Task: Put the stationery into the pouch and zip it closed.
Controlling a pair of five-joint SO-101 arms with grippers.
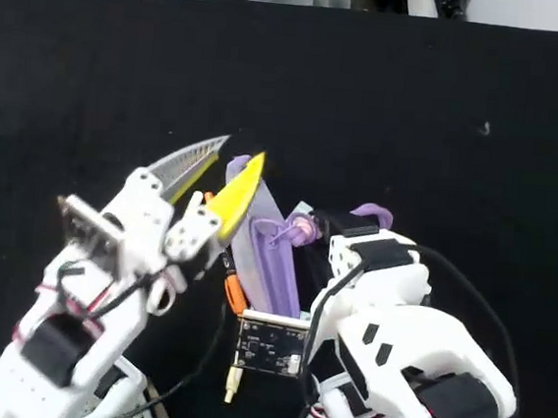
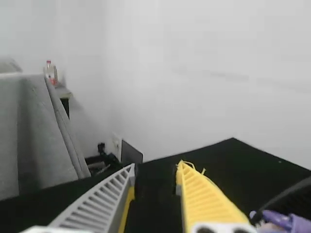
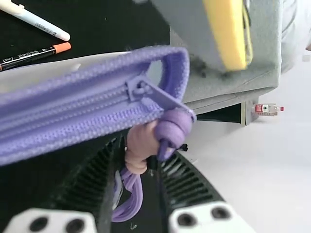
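The purple pouch (image 1: 267,252) stands on edge between the two arms. Its zip (image 3: 73,121) looks closed along the stretch I can see. My right gripper (image 1: 307,229) has black fingers and is shut on the pouch's zip pull (image 3: 167,128), a purple bead with a cord loop, at the pouch's far end. My left gripper (image 1: 226,164) is raised above the table just left of the pouch, open, with nothing between its grey and yellow fingers (image 2: 204,199). A black pen with an orange cap (image 3: 34,53) and a white pen (image 3: 34,19) lie on the table beside the pouch.
A black cloth (image 1: 444,136) covers the table, with free room behind and to both sides of the arms. An orange pen end (image 1: 235,292) shows under the left arm. A small circuit board (image 1: 271,345) hangs from the right arm's wrist.
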